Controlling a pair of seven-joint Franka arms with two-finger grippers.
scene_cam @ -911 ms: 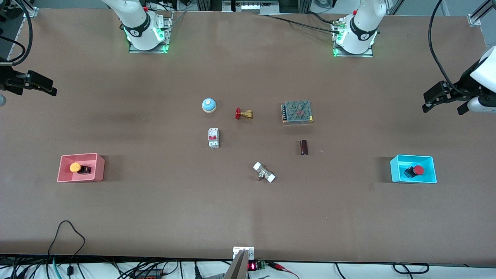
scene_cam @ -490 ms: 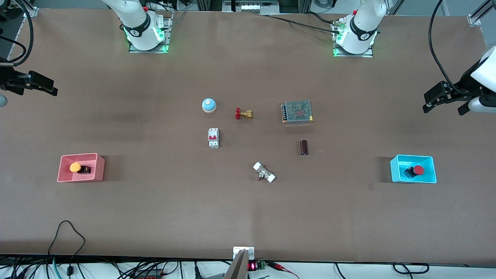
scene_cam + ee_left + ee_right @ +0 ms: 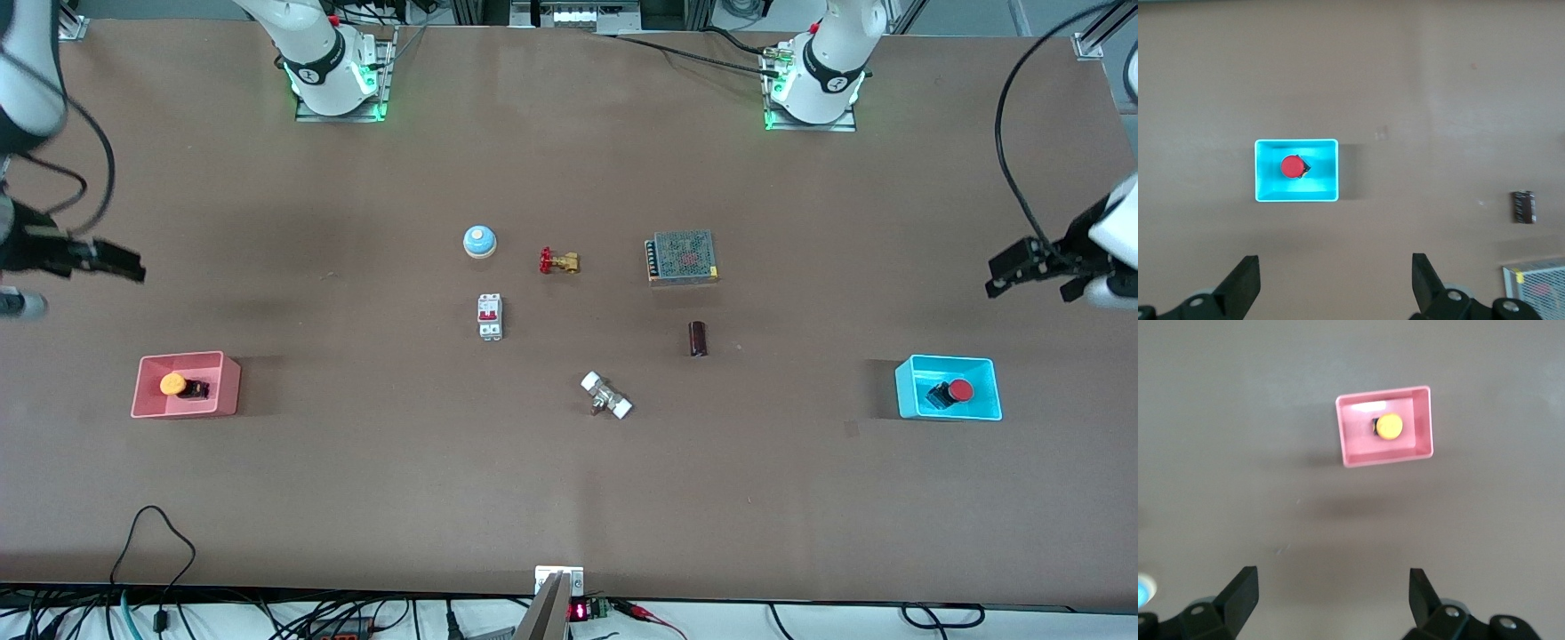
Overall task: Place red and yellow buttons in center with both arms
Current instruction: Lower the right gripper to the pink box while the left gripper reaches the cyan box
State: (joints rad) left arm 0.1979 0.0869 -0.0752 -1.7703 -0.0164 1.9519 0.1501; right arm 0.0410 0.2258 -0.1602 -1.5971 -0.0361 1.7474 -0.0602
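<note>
On the matte brown tabletop (image 3: pixel 569 498), two small rectangular plastic bins sit well apart at either end. At the right arm's end, the pink bin (image 3: pixel 185 384) holds the yellow button (image 3: pixel 172 384), a round orange-yellow cap on a short black body. At the left arm's end, the cyan bin (image 3: pixel 948 388) holds the red button (image 3: pixel 959 390), its cap equally round. Above the table near each bin, the right gripper (image 3: pixel 1331 597) and left gripper (image 3: pixel 1336 280) hang with fingers spread wide, grasping nothing.
</note>
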